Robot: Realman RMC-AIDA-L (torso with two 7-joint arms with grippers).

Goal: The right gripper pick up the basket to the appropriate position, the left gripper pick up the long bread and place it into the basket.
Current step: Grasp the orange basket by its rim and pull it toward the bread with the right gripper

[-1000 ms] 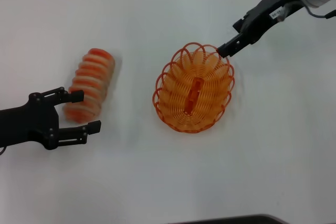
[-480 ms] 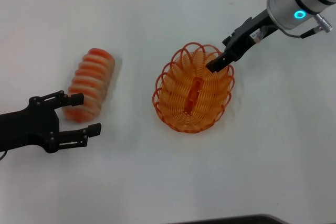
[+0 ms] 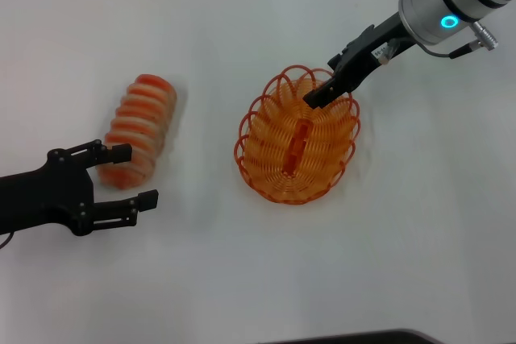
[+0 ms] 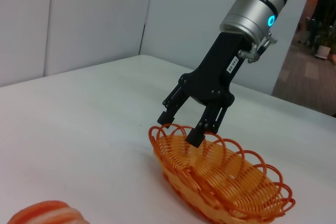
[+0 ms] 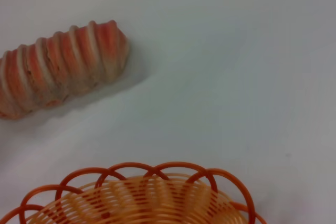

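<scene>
1. The basket (image 3: 297,138) is seen resting on the white worktop (image 3: 242,279), a little toward 3 o'clock from the middle of the head view, with its long axis running roughly from 12 to 6 o'clock.
2. The right pincer (image 3: 317,97) is reached in from 1 o'clock and is positioned at the basket's far rim, at about 1 o'clock on the basket.
3. In the left wrist view the right pincer (image 4: 181,128) is shown released: one finger is held outside the scalloped rim and the other is lowered just inside it, so the rim is straddled but not clenched.
4. The long bread (image 3: 137,130) is laid on the worktop at 9 o'clock from the basket, well apart from it, with nothing gripping it.
5. The left pincer (image 3: 132,176) is held at 8 o'clock in the head view, near the bread's closer end. Its fingers are spread wide and nothing is grasped; one fingertip is seen right beside the loaf's end.
</scene>
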